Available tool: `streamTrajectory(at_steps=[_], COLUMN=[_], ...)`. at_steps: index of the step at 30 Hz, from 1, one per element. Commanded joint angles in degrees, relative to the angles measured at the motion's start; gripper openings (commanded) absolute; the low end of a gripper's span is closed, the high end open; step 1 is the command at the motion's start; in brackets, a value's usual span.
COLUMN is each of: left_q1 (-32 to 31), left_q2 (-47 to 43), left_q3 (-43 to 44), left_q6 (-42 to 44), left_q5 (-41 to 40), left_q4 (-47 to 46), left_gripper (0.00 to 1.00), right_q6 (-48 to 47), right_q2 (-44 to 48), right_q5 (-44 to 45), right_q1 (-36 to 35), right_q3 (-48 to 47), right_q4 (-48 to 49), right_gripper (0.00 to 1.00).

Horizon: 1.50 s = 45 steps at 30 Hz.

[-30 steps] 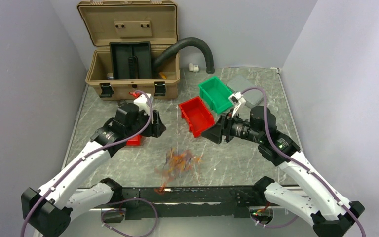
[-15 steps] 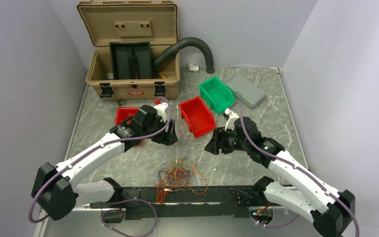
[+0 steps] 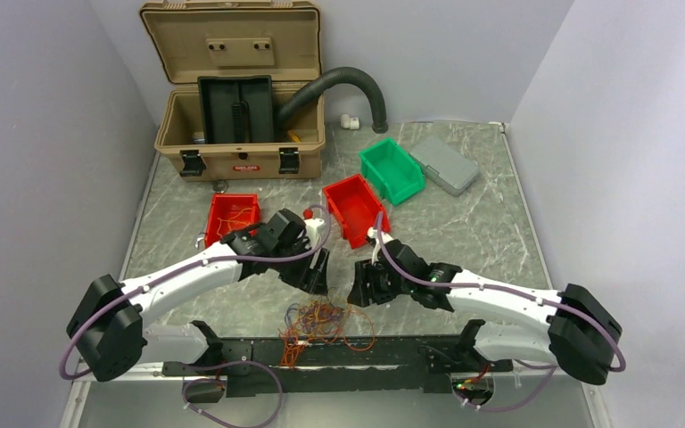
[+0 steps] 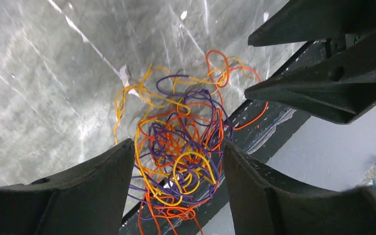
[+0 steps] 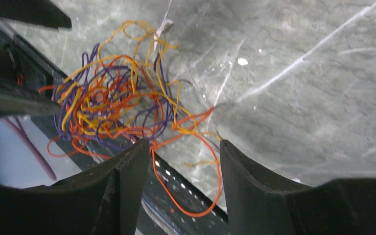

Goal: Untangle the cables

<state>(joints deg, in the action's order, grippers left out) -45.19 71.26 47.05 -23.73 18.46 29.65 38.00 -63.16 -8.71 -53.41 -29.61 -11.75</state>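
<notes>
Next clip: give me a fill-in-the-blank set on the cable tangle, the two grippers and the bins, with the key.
1. The cables lie in one tangle at the ___ edge of the table, by the arm bases.
2. The thin wires are orange, yellow and ___.
3. The left gripper and the right gripper both hover over the tangle with jaws ___, holding nothing.
4. The green bin stands between a red bin and a ___ case.

Missing words: near; purple; open; grey.

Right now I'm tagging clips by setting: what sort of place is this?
Probably a robot lab test cell: a left arm and right arm bolted to a table, plain walls closing it in, staged props like cables and a green bin.
</notes>
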Motion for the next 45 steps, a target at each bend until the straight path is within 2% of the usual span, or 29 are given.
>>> streamTrajectory(at_steps=[1,5,7,8,10,11,12,17,21,26,34,39,42,43,44,45], left_q1=[-0.3,-0.3,-0.4,-0.4,-0.3,-0.4,-0.3,0.5,6.1,19.0,21.3,21.3,21.3,21.2,21.2,21.2], left_q2=[-0.2,-0.2,0.3,0.9,2.7,3.3,3.5,-0.8,-6.4,-15.2,-22.8,-22.4,-20.6,-20.0,-19.5,-19.1], left_q3=[-2.3,-4.9,-5.8,-6.0,-5.8,-5.7,-5.4,-2.6,-0.7,-0.7,2.0,2.9,3.8,4.1,4.3,4.2], left_q6=[-3.5,-5.9,-6.5,-6.5,-5.8,-5.5,-5.5,-6.0,-6.6,-8.5,-11.4,-8.8,-5.7,-5.0,-4.3,-3.4], left_q5=[2.3,4.9,5.9,6.0,6.4,6.3,5.2,-5.7,-11.1,-16.2,-29.8,-25.8,-21.8,-20.5,-19.2,-17.0], left_q4=[2.1,-0.8,-2.2,-2.6,-2.9,-3.0,-2.8,2.2,5.2,8.0,11.7,9.0,8.5,8.5,7.9,7.1], left_gripper=[0.69,0.65,0.56,0.52,0.34,0.19,0.02,0.0,0.0,0.0,0.0,0.0,0.0,0.0,0.0,0.0], right_q6=[5.9,10.0,11.9,12.8,14.0,14.5,14.7,14.7,17.7,30.7,47.3,43.4,24.7,17.3,10.8,7.0], right_q2=[-4.4,-9.8,-11.5,-12.1,-11.7,-10.8,-9.4,0.4,8.6,17.0,20.8,21.6,23.6,24.4,24.9,25.0], right_q5=[5.4,11.9,14.4,15.5,17.9,19.3,20.8,32.5,46.0,61.8,72.7,73.4,67.8,63.9,58.2,51.6], right_q1=[-2.6,-5.3,-5.8,-5.9,-6.0,-6.0,-6.0,-5.9,-5.2,-3.8,-3.6,-3.6,-3.6,-3.5,-3.5,-3.5], right_q3=[0.0,-1.4,-1.4,-1.4,-1.6,-1.7,-1.7,-3.2,-7.1,-12.5,-20.8,-23.1,-20.6,-18.7,-16.4,-14.0], right_q4=[13.1,14.2,14.3,13.8,11.4,9.5,7.9,-5.0,-22.6,-44.9,-68.8,-68.3,-53.6,-46.6,-40.2,-36.0], right_gripper=[0.56,0.55,0.47,0.4,0.17,0.06,0.0,0.0,0.0,0.0,0.0,0.0,0.02,0.11,0.24,0.46])
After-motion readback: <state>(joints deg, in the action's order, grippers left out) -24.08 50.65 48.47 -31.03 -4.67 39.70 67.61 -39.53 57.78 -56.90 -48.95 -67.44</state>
